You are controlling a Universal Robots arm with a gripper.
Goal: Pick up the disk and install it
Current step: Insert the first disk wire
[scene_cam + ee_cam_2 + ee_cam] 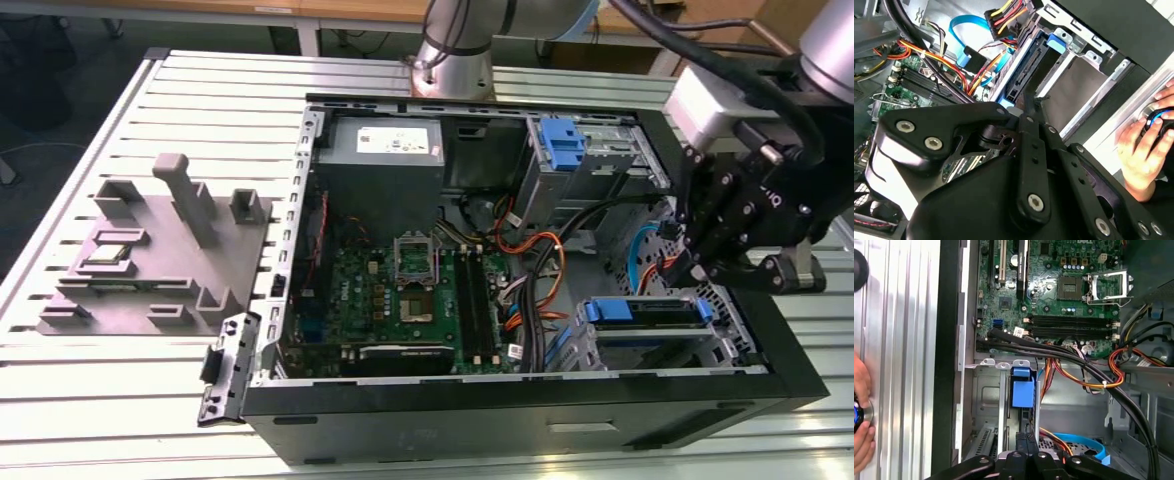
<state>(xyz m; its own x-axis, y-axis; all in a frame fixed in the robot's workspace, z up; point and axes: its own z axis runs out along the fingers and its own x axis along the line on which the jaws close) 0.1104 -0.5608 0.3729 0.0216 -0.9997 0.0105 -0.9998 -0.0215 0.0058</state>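
Disk (1024, 75) stands on edge in the metal drive cage (1089, 85) at the corner of the open computer case (534, 400), on the exterior view's right. Gripper (1023, 107) is right at the disk's exposed edge, tip pointing into it. Contact can't be confirmed, but the gripper is closed, not clamped on the disk. In the exterior view the gripper (694, 272) hangs just above the blue-topped disk (638, 312) in the cage. What shows of the disk is a narrow dark connector edge with blue plastic rails along both sides and a blue tab (1056, 42) at the far end. Orange, red and yellow cables (999, 20) run just beside it, and a light-blue flat cable (966, 30) loops nearby. The green motherboard (400, 290) lies flat in the case, beside the cage. The case sits on a slotted metal table (134, 370). A person's hand (1141, 150) rests on a round knob on the table outside the case wall.
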